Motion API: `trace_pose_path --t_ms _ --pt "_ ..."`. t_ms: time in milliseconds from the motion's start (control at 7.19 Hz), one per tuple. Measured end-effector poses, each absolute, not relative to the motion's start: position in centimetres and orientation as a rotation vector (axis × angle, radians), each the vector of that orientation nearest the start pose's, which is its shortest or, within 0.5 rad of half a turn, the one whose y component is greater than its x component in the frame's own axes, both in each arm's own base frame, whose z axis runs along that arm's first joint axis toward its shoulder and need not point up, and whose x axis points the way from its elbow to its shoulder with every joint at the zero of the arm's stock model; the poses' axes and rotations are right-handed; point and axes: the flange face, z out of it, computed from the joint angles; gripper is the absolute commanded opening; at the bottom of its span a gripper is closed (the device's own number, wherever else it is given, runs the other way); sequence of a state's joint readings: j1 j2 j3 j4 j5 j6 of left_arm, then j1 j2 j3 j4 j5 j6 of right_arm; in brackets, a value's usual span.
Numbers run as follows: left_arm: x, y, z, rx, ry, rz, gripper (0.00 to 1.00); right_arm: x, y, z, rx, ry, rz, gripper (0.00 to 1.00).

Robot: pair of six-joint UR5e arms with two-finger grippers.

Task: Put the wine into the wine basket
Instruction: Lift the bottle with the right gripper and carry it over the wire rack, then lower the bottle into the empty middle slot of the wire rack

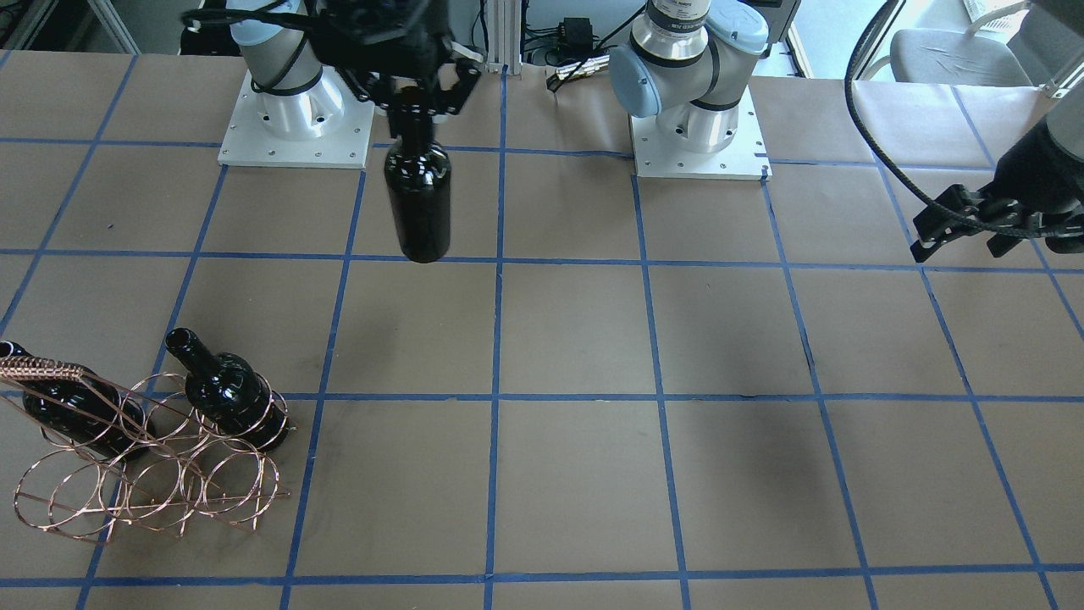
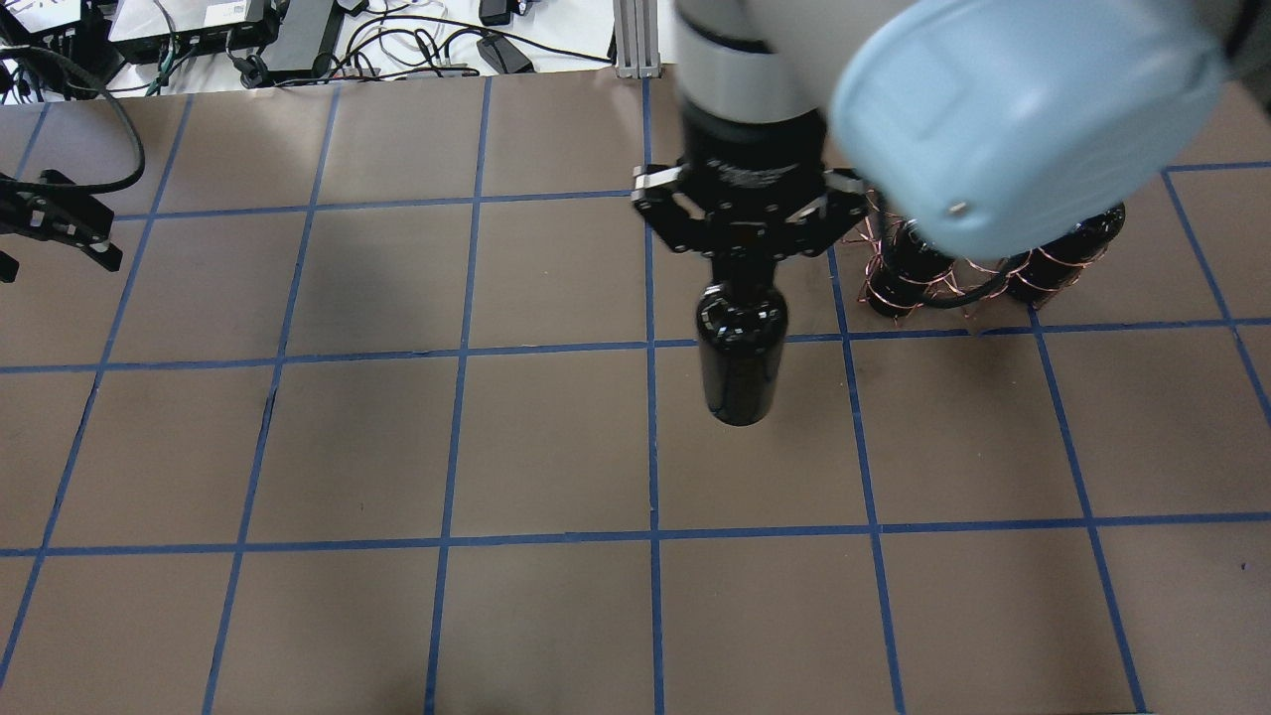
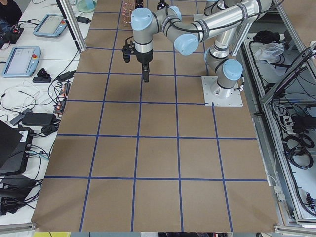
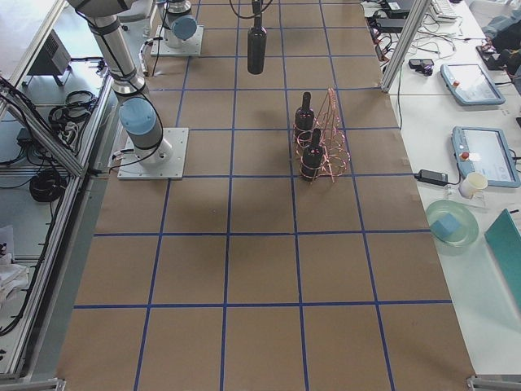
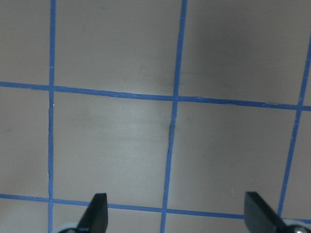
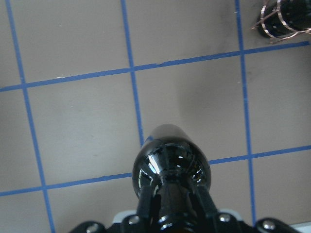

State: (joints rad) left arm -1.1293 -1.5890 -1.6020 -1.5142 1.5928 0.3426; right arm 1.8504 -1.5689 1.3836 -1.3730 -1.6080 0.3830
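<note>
My right gripper (image 1: 415,108) is shut on the neck of a near-black wine bottle (image 1: 417,203), which hangs upright above the table near the right arm's base. It also shows in the overhead view (image 2: 740,357) and in the right wrist view (image 6: 172,170). The copper wire basket (image 1: 152,474) stands apart from it on the table, with two other dark bottles (image 1: 229,391) (image 1: 72,411) in its rings. In the overhead view the basket (image 2: 894,288) is partly hidden by the right arm. My left gripper (image 1: 965,241) is open and empty far off at the table's other side.
The brown table (image 1: 593,381) carries a blue tape grid. The two arm base plates (image 1: 296,127) (image 1: 699,140) stand at the robot's edge. Cables and devices (image 2: 298,40) lie beyond the table's far edge. The left wrist view shows only its fingertips (image 5: 97,213) over bare table.
</note>
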Motion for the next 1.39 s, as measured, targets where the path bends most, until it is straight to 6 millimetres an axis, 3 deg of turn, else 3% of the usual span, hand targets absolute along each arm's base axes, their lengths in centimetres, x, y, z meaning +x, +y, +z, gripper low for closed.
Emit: trace_pose_path --t_ms 278,417,834,1112,1390 --pt "2.5 -51.0 47.6 -0.156 3.117 -0.019 1.00 14.8 -44.1 58.5 0.053 3.191 0.029 0.00" --pt "0.3 -51.0 47.7 -0.136 3.120 -0.025 1.00 11.0 -44.2 59.2 -0.021 3.193 0.028 0.00" --pt "-2.8 -50.7 48.3 -0.130 3.195 -0.069 1.00 0.9 -46.6 59.2 -0.174 3.186 -0.020 0.00" --pt "-5.2 -49.6 49.1 -0.065 3.204 -0.087 1.00 -1.5 -50.4 57.6 -0.193 3.188 -0.101 0.00" --pt "-7.4 -48.7 49.8 -0.001 3.198 -0.106 1.00 -1.7 -52.7 56.7 -0.204 3.164 -0.169 0.00"
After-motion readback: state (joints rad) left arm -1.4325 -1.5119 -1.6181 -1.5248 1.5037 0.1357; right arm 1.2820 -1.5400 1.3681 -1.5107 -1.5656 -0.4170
